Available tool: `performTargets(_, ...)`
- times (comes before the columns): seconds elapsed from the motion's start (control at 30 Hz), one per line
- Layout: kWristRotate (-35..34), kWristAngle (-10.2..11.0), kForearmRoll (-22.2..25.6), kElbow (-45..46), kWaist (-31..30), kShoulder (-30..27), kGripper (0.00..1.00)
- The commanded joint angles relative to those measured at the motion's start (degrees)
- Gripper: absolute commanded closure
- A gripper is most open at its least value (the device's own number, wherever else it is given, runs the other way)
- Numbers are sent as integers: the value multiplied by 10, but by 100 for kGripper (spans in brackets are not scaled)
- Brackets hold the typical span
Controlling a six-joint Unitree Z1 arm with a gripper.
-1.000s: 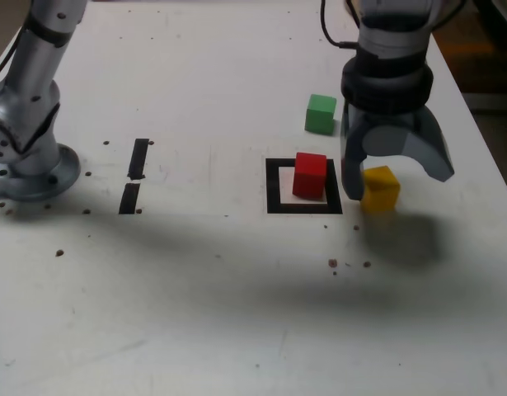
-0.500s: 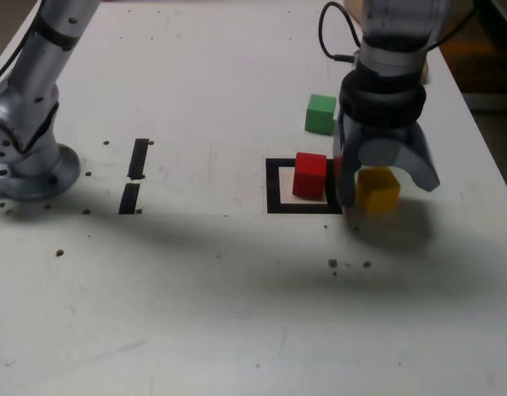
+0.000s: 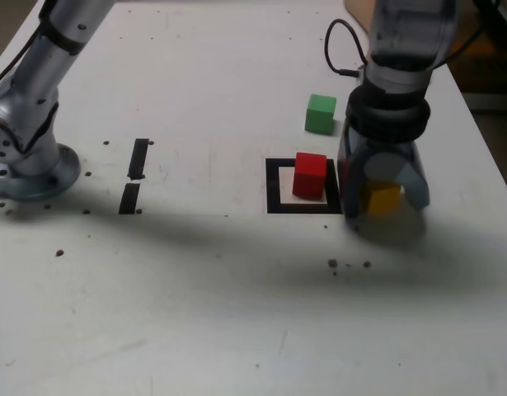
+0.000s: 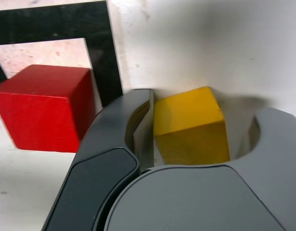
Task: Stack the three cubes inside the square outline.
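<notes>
The yellow cube [image 3: 382, 198] rests on the white table just to the exterior view's right of the square outline [image 3: 274, 186]. My gripper [image 3: 383, 210] is lowered over it, one finger on each side. In the wrist view the yellow cube [image 4: 188, 125] sits between the jaws; one finger [image 4: 138, 125] lies against its side and a narrow gap shows at the other finger [image 4: 270, 130]. The red cube [image 3: 310, 175] stands inside the outline, close beside the gripper. Behind the outline, the green cube [image 3: 321, 113] sits apart from it.
Two short black tape strips [image 3: 138, 158] [image 3: 129, 198] lie at the exterior view's left, near the arm's round base [image 3: 30, 169]. The table's right edge [image 3: 492, 157] runs close past the gripper. Dark specks [image 3: 333, 263] dot the surface.
The gripper has come down over the yellow cube and its jaws have narrowed around it. The cubes have not moved.
</notes>
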Motion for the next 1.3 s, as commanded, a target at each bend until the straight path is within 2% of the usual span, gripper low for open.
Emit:
performTargets(0.0,1,3,-6,-2,1,3,54)
performTargets(0.1,6,7,-22,-2,1,2,69)
performTargets(0.2,14,10,-36,1,1,-2,78)
performTargets(0.33,18,21,-25,5,-1,-16,84)
performTargets(0.57,19,78,32,-7,-19,-70,90)
performTargets(0.73,27,95,72,-16,-30,-120,90)
performTargets(0.93,31,93,89,28,-32,-168,88)
performTargets(1.27,31,63,81,125,-13,-196,85)
